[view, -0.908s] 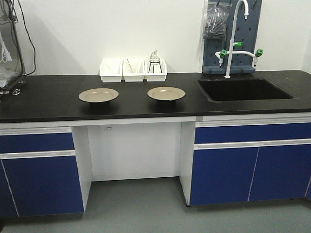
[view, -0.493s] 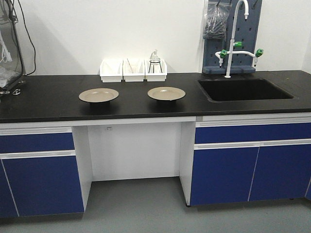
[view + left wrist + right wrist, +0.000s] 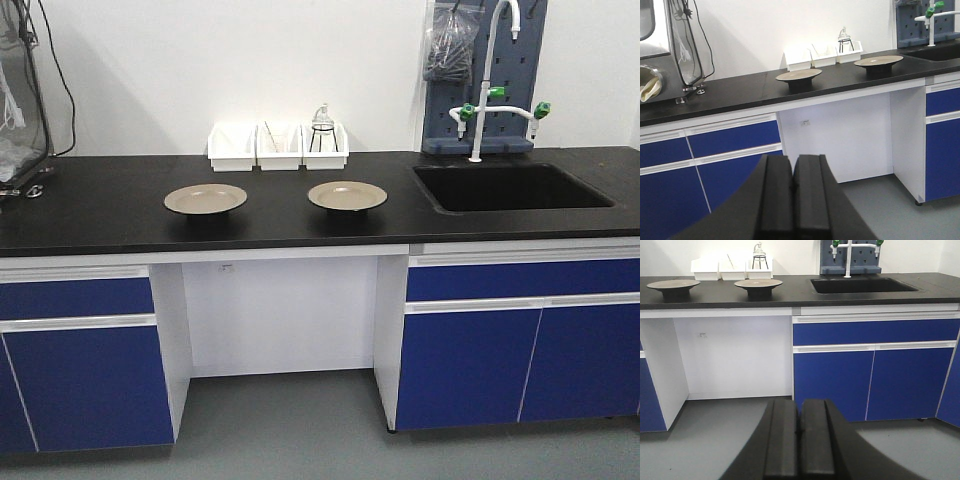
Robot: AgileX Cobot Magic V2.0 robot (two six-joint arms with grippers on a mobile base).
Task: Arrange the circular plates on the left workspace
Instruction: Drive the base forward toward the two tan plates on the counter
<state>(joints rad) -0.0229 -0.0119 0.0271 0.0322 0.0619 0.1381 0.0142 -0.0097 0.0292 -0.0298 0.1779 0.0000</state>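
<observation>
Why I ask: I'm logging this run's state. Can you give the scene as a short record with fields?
left plate: flat on the countertop, nothing on it
right plate: same countertop, apart from the left plate, nearer the sink
white bins: three in a row at the wall, behind the plates
left gripper: shut, empty, short of the counter
right gripper: shut, empty, short of the counter

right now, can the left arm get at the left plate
Probably not yet. The left claw is shut and sits low, well short of the countertop. Nothing stands in front of the left plate, so rolling the base closer should open the way.
</observation>
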